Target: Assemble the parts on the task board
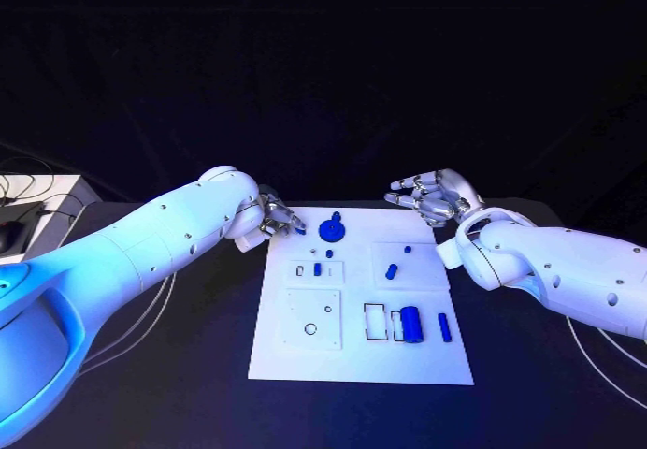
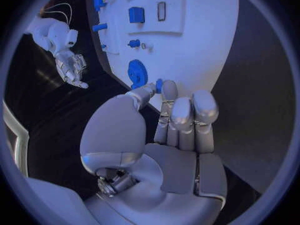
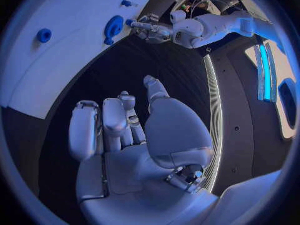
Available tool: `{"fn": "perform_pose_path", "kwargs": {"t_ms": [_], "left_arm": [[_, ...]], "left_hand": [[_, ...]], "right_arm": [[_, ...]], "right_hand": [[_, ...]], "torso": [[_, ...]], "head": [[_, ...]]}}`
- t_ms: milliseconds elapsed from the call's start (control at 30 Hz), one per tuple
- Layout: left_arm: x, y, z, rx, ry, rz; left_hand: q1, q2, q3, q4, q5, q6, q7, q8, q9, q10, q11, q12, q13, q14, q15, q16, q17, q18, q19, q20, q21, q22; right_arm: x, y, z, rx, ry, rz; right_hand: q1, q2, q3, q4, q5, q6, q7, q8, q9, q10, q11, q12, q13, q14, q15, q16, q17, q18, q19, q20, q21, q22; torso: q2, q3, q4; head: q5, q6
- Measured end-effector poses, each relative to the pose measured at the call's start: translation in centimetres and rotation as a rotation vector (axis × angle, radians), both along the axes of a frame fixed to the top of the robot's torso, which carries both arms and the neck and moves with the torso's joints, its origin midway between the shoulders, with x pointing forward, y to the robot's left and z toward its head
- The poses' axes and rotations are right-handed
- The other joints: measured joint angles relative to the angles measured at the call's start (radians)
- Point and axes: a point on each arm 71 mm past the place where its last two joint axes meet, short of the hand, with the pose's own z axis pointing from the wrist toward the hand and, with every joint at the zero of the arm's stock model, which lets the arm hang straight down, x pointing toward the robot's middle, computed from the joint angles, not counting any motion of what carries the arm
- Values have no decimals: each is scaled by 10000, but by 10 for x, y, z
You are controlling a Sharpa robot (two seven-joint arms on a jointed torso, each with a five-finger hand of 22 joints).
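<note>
1. Two silver hands sit at the far end of the white board (image 1: 362,365), one at each far corner, on a matte black table (image 1: 539,374).
2. Flat and rectangular, the board carries raised square plates with cut-out slots and holes, plus glossy blue parts.
3. Near its far edge a round blue gear (image 1: 335,227) stands; a small peg (image 1: 391,271) lies tilted right of centre, and a short cylinder (image 1: 411,324) with a slim bar (image 1: 444,326) beside it lies near the right edge.
4. At the far left corner, the left hand (image 1: 277,218) has its fingers drawn close together, with a small blue piece (image 2: 159,85) at the thumb tip; whether it is pinched there cannot be told.
5. Off the far right corner, the right hand (image 1: 432,196) holds nothing, angled downward with fingers loosely spread.
6. From the left wrist, the left hand's smooth metal palm and padded fingers (image 2: 204,107) show, with the gear's toothed rim just beyond the fingertips, detail that the head view is too small to give.
7. From the right wrist, the right hand (image 3: 134,135) lies over bare table beside the board edge, and the other hand appears across the board next to the gear.
8. From the head, the full layout of plates and parts is visible.
</note>
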Motion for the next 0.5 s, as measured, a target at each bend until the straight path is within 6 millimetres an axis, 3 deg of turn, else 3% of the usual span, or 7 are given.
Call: {"fn": "perform_pose_path", "kwargs": {"t_ms": [33, 133, 433, 500], "left_arm": [[0, 0, 0, -20, 0, -2], [0, -1, 0, -79, -23, -16], [-1, -3, 1, -442, -118, -1], [-1, -2, 2, -574, -147, 15]], "left_hand": [[-49, -41, 0, 0, 345, 35, -26, -16, 0, 89, -19, -36, -10, 0, 0, 38, 47, 0, 17, -17, 47, 0], [-164, -56, -48, -48, 913, 87, 21, -17, 49, 119, -23, -116, -8, 0, 0, 78, 108, 0, 17, -16, 107, 0], [-506, 47, -240, -240, 1858, 263, -10, -134, 371, 334, -57, -300, 165, 36, -35, 143, 215, 1, 88, -87, 268, -1], [-597, 42, -326, -326, 2319, 319, 40, -135, 417, 365, -48, -341, 186, 74, -73, 213, 261, 1, 107, -105, 370, -1]], "right_arm": [[0, 0, 0, 0, 1, -1], [0, 0, 0, 0, -1, 12], [-1, 2, 0, -21, -24, 58], [-1, 2, 0, -28, -30, 59]], "right_hand": [[0, 0, 0, 0, 0, 0, 0, 0, 0, 0, 0, 0, 0, 0, 0, 0, 0, 0, 0, 0, 0, 4], [2, 2, 5, -5, 0, 0, -1, 0, 0, 22, -20, 0, -1, 0, 0, 0, 17, 0, 0, 0, 0, 8], [39, 39, 29, -29, 0, 10, -12, 0, 0, 39, -36, 40, 9, 0, 0, 0, 17, 0, 0, 0, 0, 8], [39, 39, 29, -29, 0, 10, -13, 0, 0, 39, -36, 40, 9, -1, 0, 0, 17, -1, 0, 0, 0, 7]], "torso": [[1, -1, 1], [1, -2, 5], [0, -7, 8], [-1, -6, 6]], "head": [[0, -2], [1, -6], [53, 8], [65, 9]]}}
